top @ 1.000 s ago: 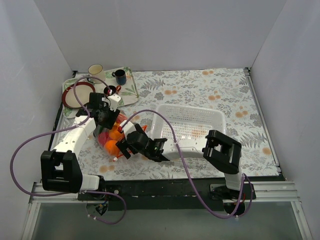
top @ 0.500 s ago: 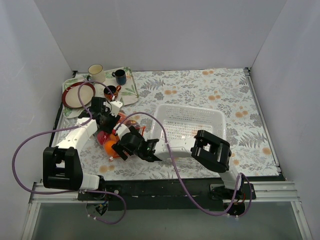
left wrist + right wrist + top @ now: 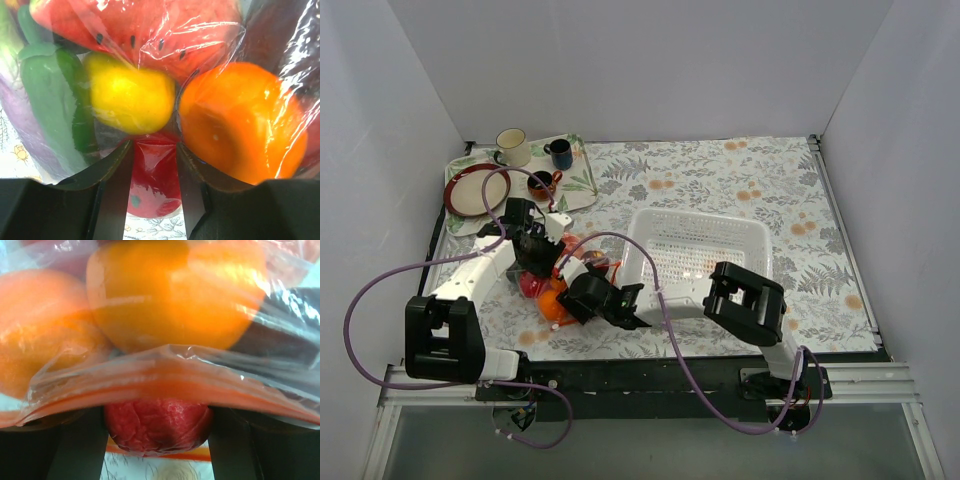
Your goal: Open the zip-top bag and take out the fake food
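**Both grippers on the filled bag, near left of the table**

The left gripper (image 3: 154, 150) has its jaws partly apart with a red piece in the gap. Whether they press on it cannot be told. The right gripper (image 3: 157, 412) stands wider, a lumpy red piece filling its gap and the orange-red zipper strip (image 3: 150, 380) crossing just above its fingertips. Its grip cannot be told either.

The zip-top bag (image 3: 555, 285) is clear and crinkled, with bright glare. The fake food (image 3: 130, 100) shows through the film: yellow, orange, green, purple, and red with black seeds. It lies on the table (image 3: 740, 180) between the two grippers, just left of the white mesh basket (image 3: 700, 250).

At the far left a leaf-print tray (image 3: 582, 170) carries a red-rimmed plate (image 3: 475, 190) and three mugs (image 3: 512, 142).
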